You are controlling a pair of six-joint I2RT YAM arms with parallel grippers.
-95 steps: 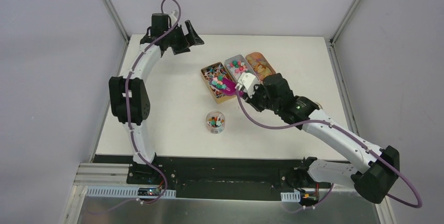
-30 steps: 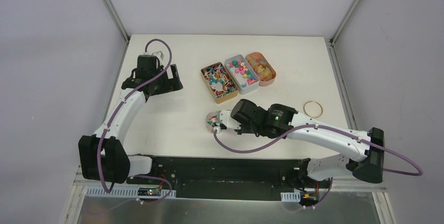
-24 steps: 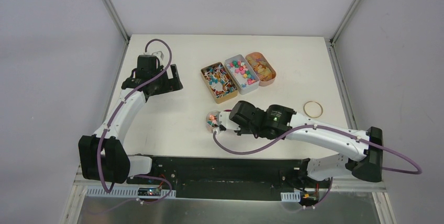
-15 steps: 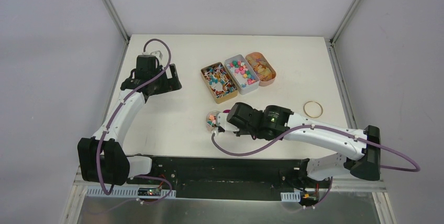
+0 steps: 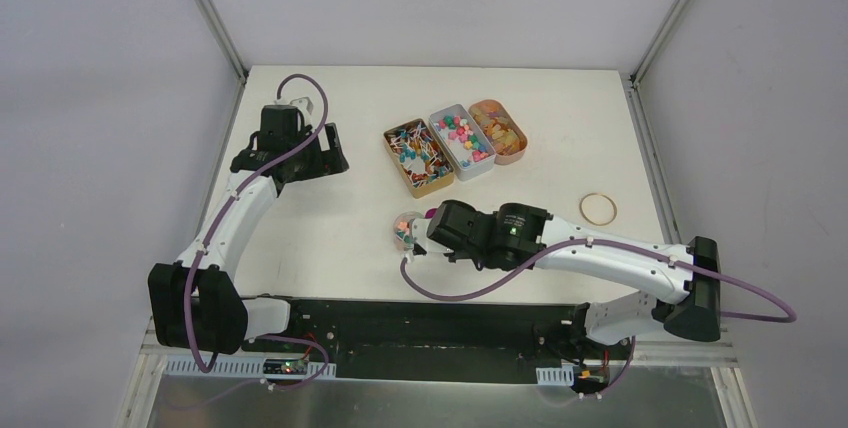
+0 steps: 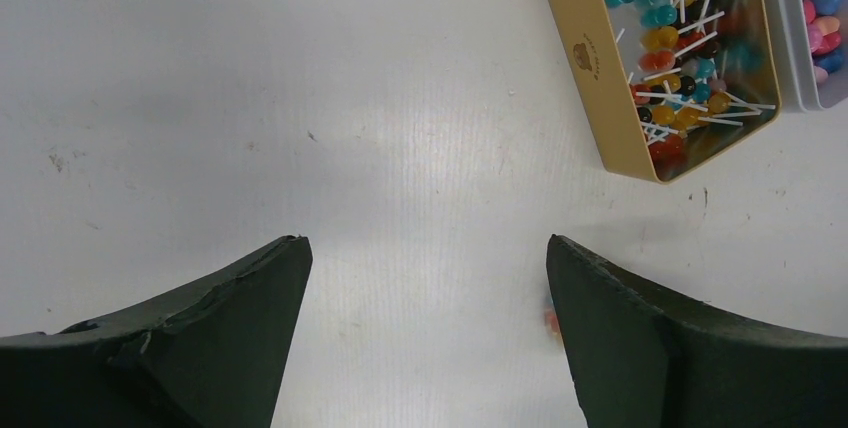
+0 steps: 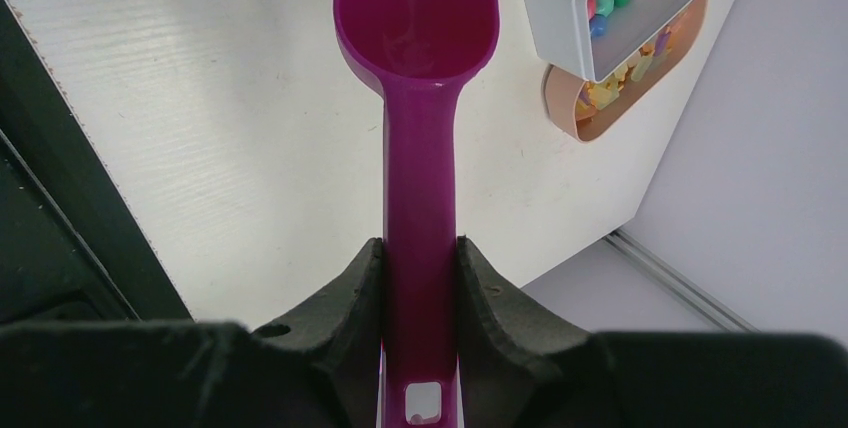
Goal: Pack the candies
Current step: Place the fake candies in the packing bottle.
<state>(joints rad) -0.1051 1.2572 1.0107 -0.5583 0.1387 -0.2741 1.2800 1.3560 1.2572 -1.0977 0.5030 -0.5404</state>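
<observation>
Just below the tins, at the middle of the overhead view, look for the small clear jar (image 5: 398, 220) with some candies (image 5: 405, 234) already inside; find the rest heaped in the gold tin (image 5: 393, 153), the grey tin (image 5: 441, 113) and the orange tin (image 5: 521, 138) toward upper centre. Read the right gripper (image 7: 419, 263) as pinched firmly on the handle of the magenta scoop (image 7: 418, 118), fingers pressed to both sides of the stem, bowl apparently bare in the wrist view and the jar outside that frame. Judge the step as the tail of a pour into the jar, or the start of the trip back for another load; hard to tell which from the overhead view, with the gripper body just beside the jar and hiding most of the scoop. To do it well: hold the wrist roll slow, bring the lip of the bowl right above the jar mouth, confirm nothing clinging inside, then lift straight up before swinging toward the tins, so as not to clip such a light, probably tippy jar. Expect stick candies to snag across the rim. Note the left gripper (image 6: 425, 248) spread wide above the white table (image 5: 300, 238) at upper left, well apart from the jar, gripping nothing, so no help steadying from there.
</observation>
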